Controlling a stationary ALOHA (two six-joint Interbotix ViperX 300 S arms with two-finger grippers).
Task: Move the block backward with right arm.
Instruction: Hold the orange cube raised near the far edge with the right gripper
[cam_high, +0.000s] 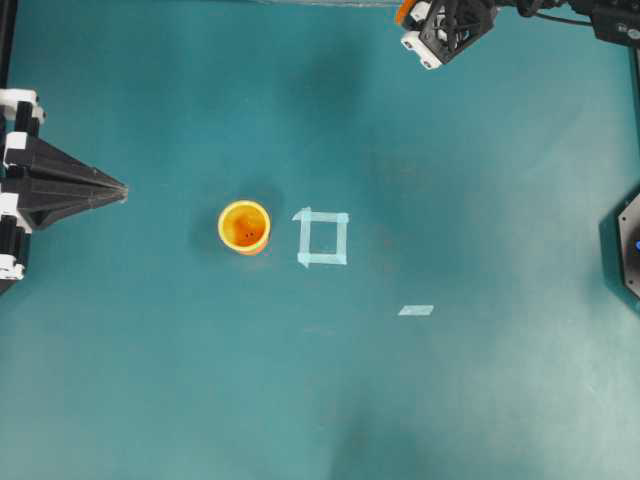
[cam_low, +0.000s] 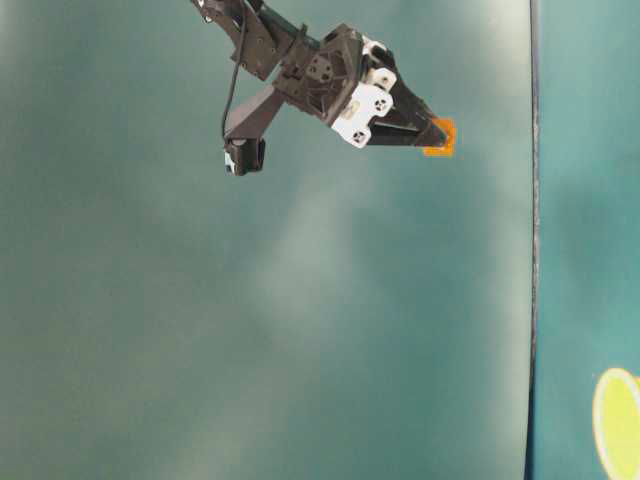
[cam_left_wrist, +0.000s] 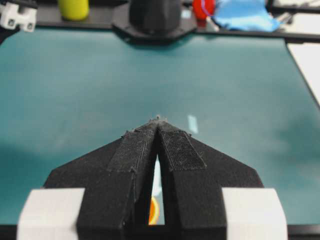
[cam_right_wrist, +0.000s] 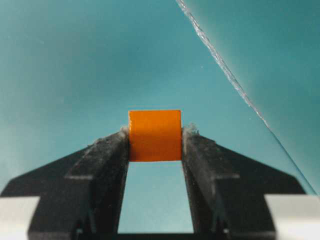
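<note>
Block (cam_right_wrist: 154, 135) clenched between right pincer (cam_right_wrist: 155, 142) tips, seemingly off the table.

Black end effector (cam_low: 432, 135) — white fittings, pointed

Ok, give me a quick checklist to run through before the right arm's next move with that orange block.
1. Block clamped between the right hand's fingers: ok, both pads press on its sides.
2. Block square in the grip: ok, it sits level at the fingertips in the right wrist view.
3. Block clear of the table: ok, the right hand holds it up in the air.
4. Left hand out of the way: ok, shut and parked at the left edge in the overhead view.
5. Cup far from the right hand: ok, it stands mid-table beside the tape square.
6. Room at the table's far edge: cannot tell, the right hand is partly cut off there.
</note>
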